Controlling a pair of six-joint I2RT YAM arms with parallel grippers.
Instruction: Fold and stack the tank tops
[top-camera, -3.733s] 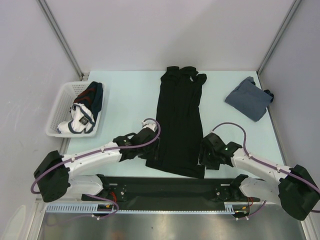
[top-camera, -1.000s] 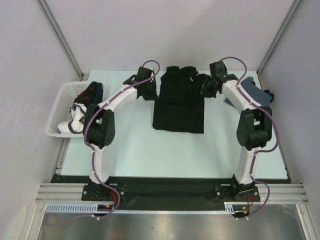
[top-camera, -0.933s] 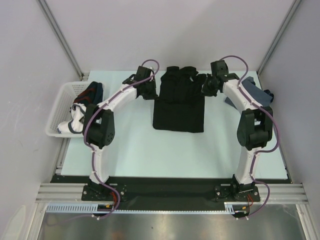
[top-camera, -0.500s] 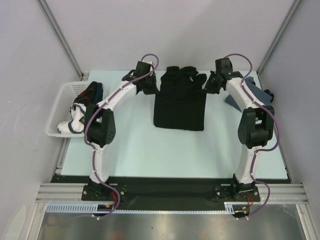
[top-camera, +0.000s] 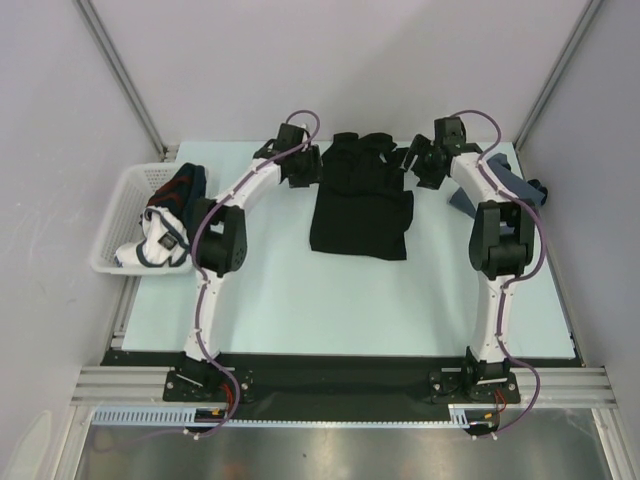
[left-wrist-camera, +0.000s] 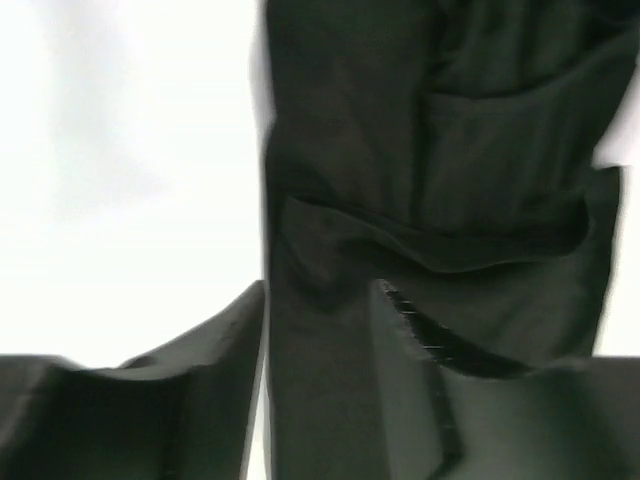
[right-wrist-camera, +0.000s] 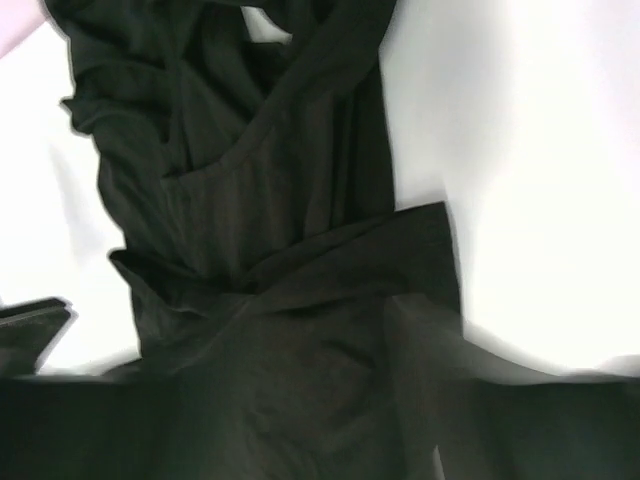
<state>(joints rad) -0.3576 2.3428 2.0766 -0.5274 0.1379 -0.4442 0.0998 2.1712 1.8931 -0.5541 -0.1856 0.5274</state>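
Black tank top (top-camera: 360, 210), folded short at the middle of the tabletop's (top-camera: 300, 300) far edge, with a claw at each side of its strap end.

The cloth is plain black, doubled into a rough square. Its near hem is fairly straight, and its straps are bunched and creased toward the far edge. The left claw (top-camera: 308, 172) and right claw (top-camera: 416, 165) both stand partly open, with nothing clamped between them. In the wrist views the wrinkled black folds lie just below and ahead of the fingers (left-wrist-camera: 180, 400). The top lies between the two claws. The blue-grey tank top (top-camera: 522, 186) lies crumpled at the far right corner, partly hidden by the right arm (top-camera: 500, 240).
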